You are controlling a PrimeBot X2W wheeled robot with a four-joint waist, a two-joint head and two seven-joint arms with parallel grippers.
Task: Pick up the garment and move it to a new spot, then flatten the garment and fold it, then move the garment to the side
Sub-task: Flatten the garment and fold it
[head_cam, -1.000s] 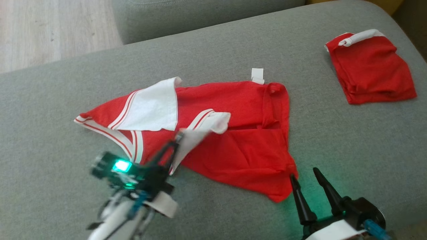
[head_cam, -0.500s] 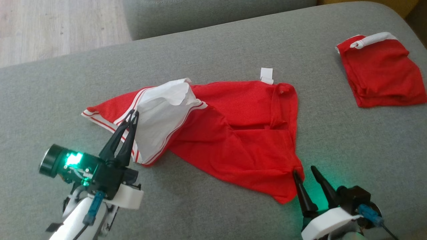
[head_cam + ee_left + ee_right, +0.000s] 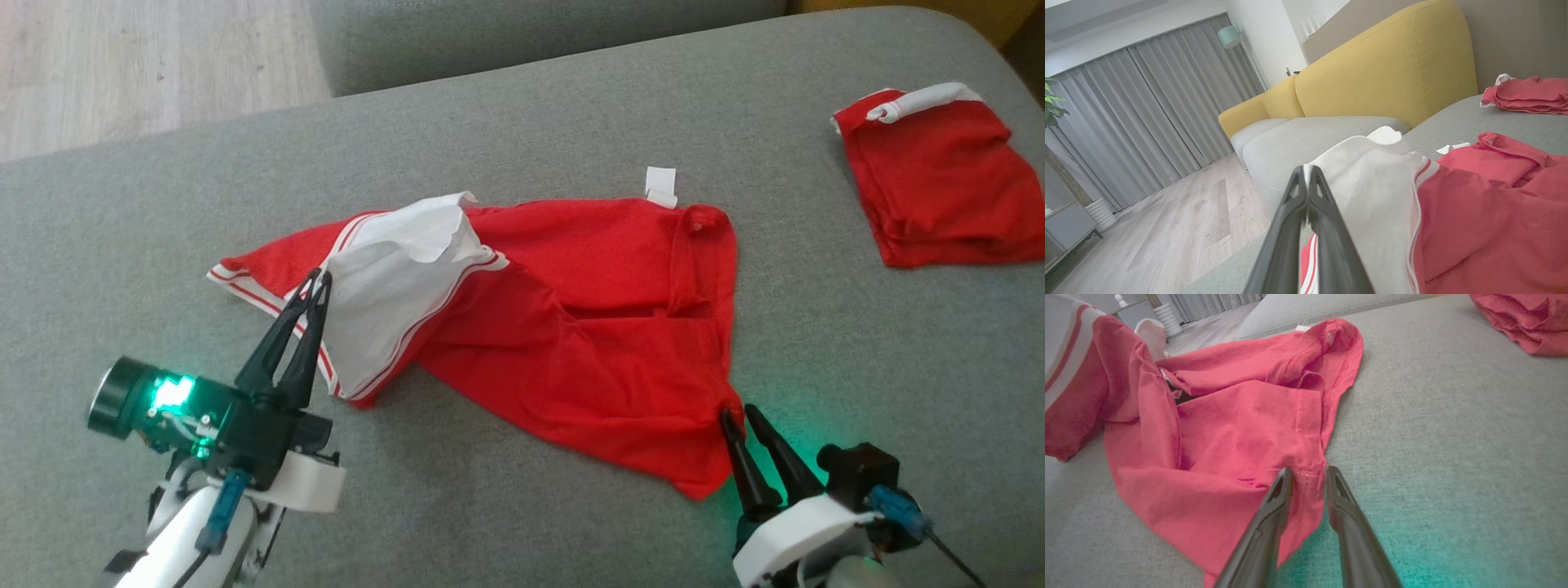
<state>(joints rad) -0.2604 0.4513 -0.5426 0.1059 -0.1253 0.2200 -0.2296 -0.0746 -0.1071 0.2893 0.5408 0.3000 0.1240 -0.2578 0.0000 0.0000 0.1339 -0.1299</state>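
The garment (image 3: 588,327) is red with a white panel and striped trim, and lies spread and rumpled on the grey sofa cushion (image 3: 522,106). My left gripper (image 3: 318,279) is shut on the edge of its white panel and holds that flap slightly raised at the garment's left end. In the left wrist view the closed left gripper (image 3: 1307,173) pinches the white cloth of the garment (image 3: 1474,212). My right gripper (image 3: 735,415) is at the garment's lower right corner. In the right wrist view the right gripper (image 3: 1308,473) has the red hem of the garment (image 3: 1229,428) between its fingers, with a gap still showing.
A second red garment (image 3: 939,188) lies folded at the cushion's far right. A small white tag (image 3: 660,186) sits by the spread garment's far edge. Wooden floor (image 3: 122,65) lies beyond the cushion's left edge. A yellow backrest (image 3: 1384,69) rises behind the sofa.
My left gripper has swung left with the white flap, opening it out. The right gripper's jaws have narrowed around the hem corner. The head camera has shifted a little.
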